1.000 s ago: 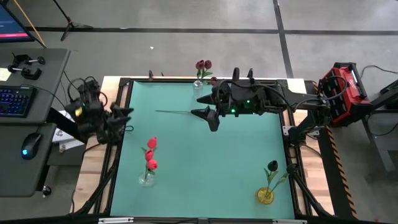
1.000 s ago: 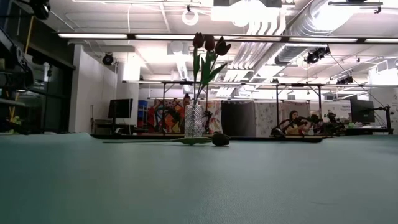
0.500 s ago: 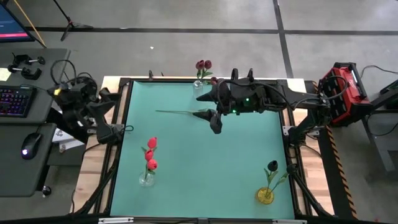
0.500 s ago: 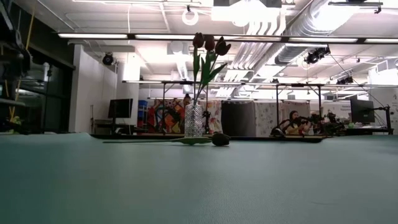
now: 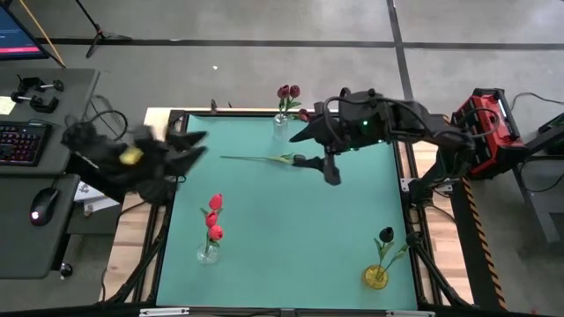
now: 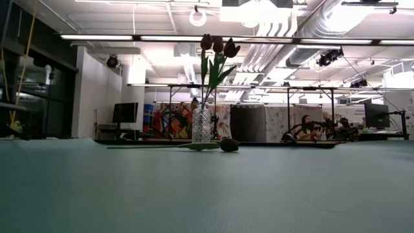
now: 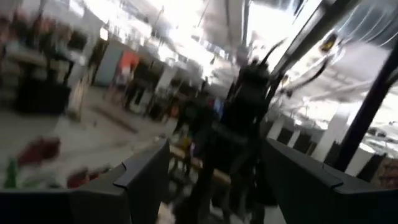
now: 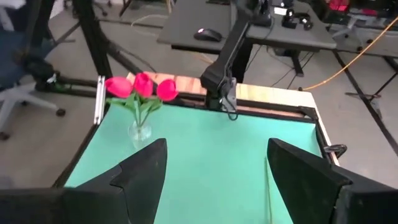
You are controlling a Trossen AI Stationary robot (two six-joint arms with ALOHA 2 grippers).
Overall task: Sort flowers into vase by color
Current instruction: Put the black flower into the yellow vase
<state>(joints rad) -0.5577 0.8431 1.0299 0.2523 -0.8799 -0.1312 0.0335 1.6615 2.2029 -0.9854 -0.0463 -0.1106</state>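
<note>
A loose flower point(image 5: 260, 159) lies flat on the green mat, its stem pointing toward the table's left and its dark head point(image 6: 229, 144) toward the right. My right gripper point(image 5: 300, 150) hangs open above the head end, clear of it; it does not show in the low view. The stem point(image 8: 268, 186) shows between its fingers in the right wrist view. My left gripper point(image 5: 192, 146) is open over the table's left edge, blurred. A clear vase of maroon flowers point(image 5: 284, 104) stands at the far edge.
A clear vase with red-pink flowers point(image 5: 211, 231) stands near the left edge, also seen in the right wrist view point(image 8: 140, 93). A yellow vase with a near-black flower point(image 5: 379, 262) stands at the near right. The maroon vase point(image 6: 202, 126) is just behind the loose flower. Bare mat fills the middle.
My right gripper has drawn back toward the table's right, staying open, and uncovered the flower's head end. My left arm swung away from the table, then back over its left edge, moving fast. The loose flower has stayed where it lay.
</note>
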